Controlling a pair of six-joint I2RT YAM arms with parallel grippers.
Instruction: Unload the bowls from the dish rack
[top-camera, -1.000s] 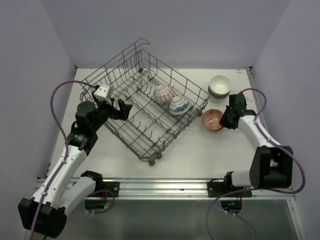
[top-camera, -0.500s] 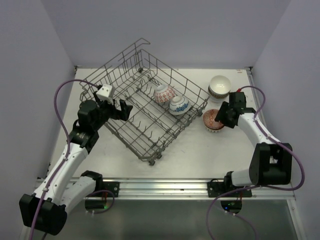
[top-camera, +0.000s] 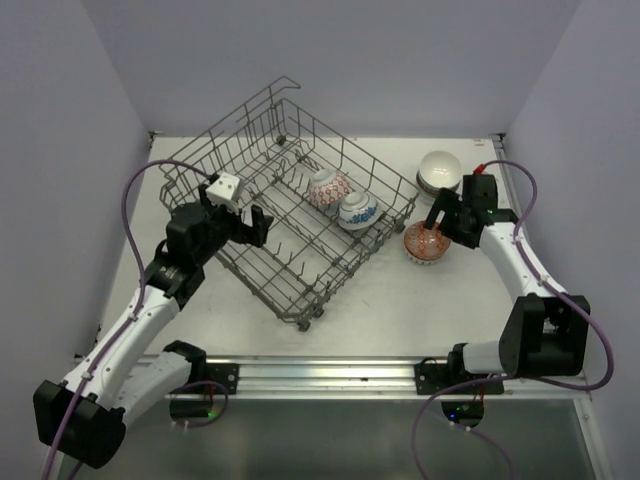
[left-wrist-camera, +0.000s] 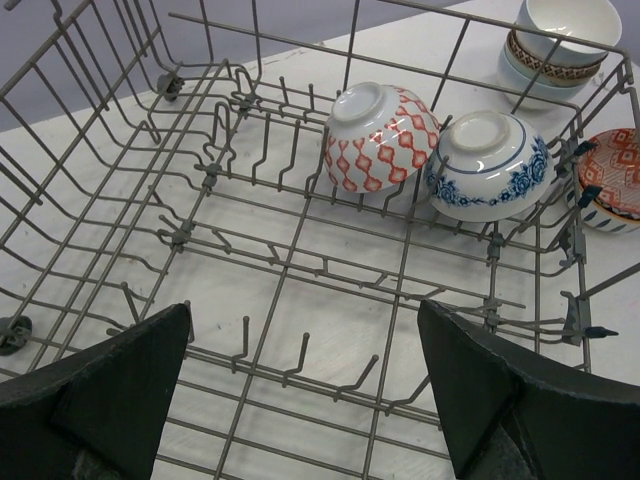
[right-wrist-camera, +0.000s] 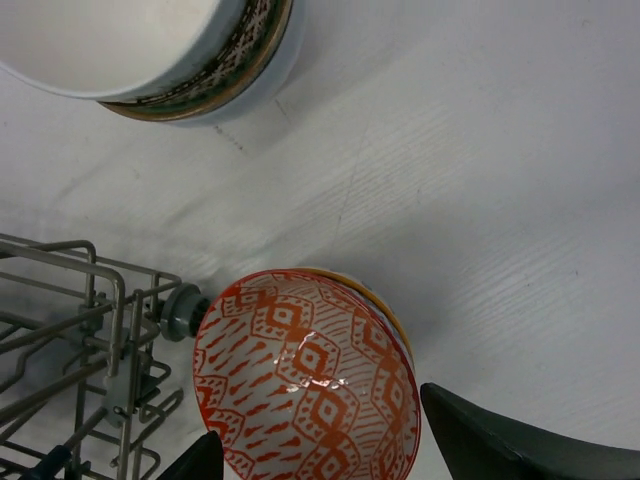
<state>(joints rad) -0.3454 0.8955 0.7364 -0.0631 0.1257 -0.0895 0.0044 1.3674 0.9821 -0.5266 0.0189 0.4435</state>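
White matte bench (top-camera: 400, 300). Two glazed round bowls are noted upturned in the wire dish rack (left-wrist-camera: 300, 270), ahead of the released left hand (left-wrist-camera: 300, 330): red-lattice bowl (left-wrist-camera: 381, 135), blue-floral bowl (left-wrist-camera: 488, 164). One red-patterned bowl (right-wrist-camera: 305, 385) is noted on the bench under the released right hand (top-camera: 437, 218).

No lettering, number or brand is showing; the bowls (left-wrist-camera: 381, 135) are carrying only painted patterns (diamonds, flowers, bands), and the dish rack (top-camera: 290, 240) is showing bare wire.

Top external: high, behind arm bases, looks down over whole table (top-camera: 400, 300). Left wrist: low, close, faces far-right across dish rack (left-wrist-camera: 300, 300). Right wrist: very close, looks down. All share red-patterned bowl (right-wrist-camera: 310, 400) beside rack's right corner.
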